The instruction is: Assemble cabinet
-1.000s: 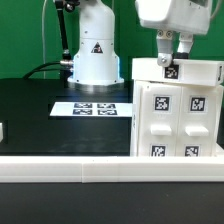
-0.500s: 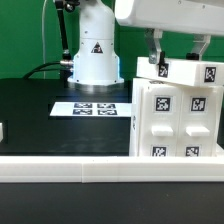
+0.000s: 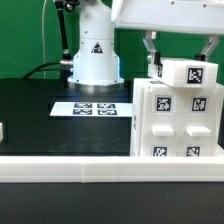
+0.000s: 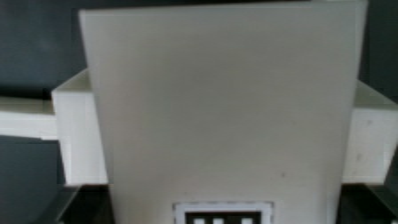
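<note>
Cabinet body: white plastic box body [image 3: 176,120], upright at the exterior view's right, on the black table [image 3: 40,115]; front face carries raised rectangular white panels, each with a black-and-white square tag.
Top piece: white rectangular slab [image 3: 190,73] with a square tag on its near face, at the top of the box body; seated or hovering just above, cannot tell.
Hand: two-finger gripper [image 3: 183,55] directly above the slab, fingers pointing down, one finger [image 3: 152,52] visible at the slab's long side toward the exterior view's left, the other at the far right edge of frame.
Hand state: jaws wide, straddling the slab across its two long sides; pads appear to lie against it, so judged a wide grip on the slab.
Key relation: slab directly under the hand and directly over the box body; long axis running mostly front to back in the exterior view, askew over the box; coming move judged a further turn of the slab.
Wrist view: slab [image 4: 210,105] fills the frame, box body walls showing at both sides beneath it, tag at one end.
Containers: box body interior hidden by front and slab; contents cannot be told.
Other items: flat white marker board [image 3: 92,107] lying on the table, well apart; white robot base [image 3: 93,55] behind it.
Risk: skew of slab against box top may hinder seating.
</note>
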